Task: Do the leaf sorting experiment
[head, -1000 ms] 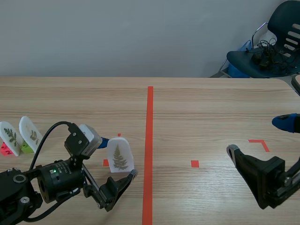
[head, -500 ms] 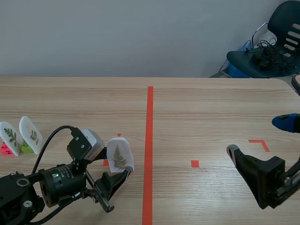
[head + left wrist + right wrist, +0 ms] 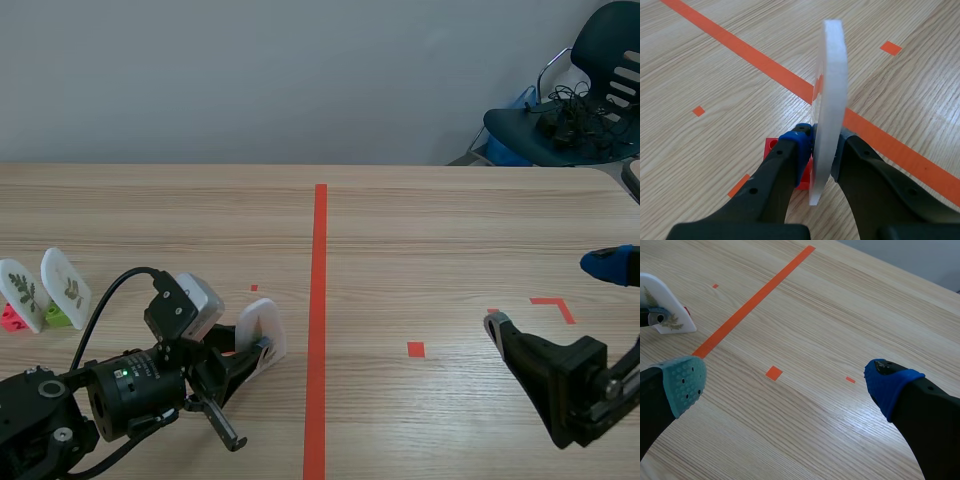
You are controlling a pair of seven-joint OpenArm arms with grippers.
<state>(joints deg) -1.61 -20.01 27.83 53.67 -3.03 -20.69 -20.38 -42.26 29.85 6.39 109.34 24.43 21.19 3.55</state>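
Jaws on the left gripper (image 3: 822,145) are clamped on the white fern card (image 3: 832,75), which is tilted over with its red base (image 3: 771,146) under it, just left of the long tape line (image 3: 319,300). Right gripper (image 3: 787,382) hangs wide open over the table's right side. Far left, the pink-based leaf card (image 3: 20,290) and green-based leaf card (image 3: 66,282) stand side by side.

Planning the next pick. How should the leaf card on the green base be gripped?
Probably pinch the white card across its two flat faces, near its top, coming from above: it stands as a thin plate on its green base. Keep clear of the pink-based card close beside it.
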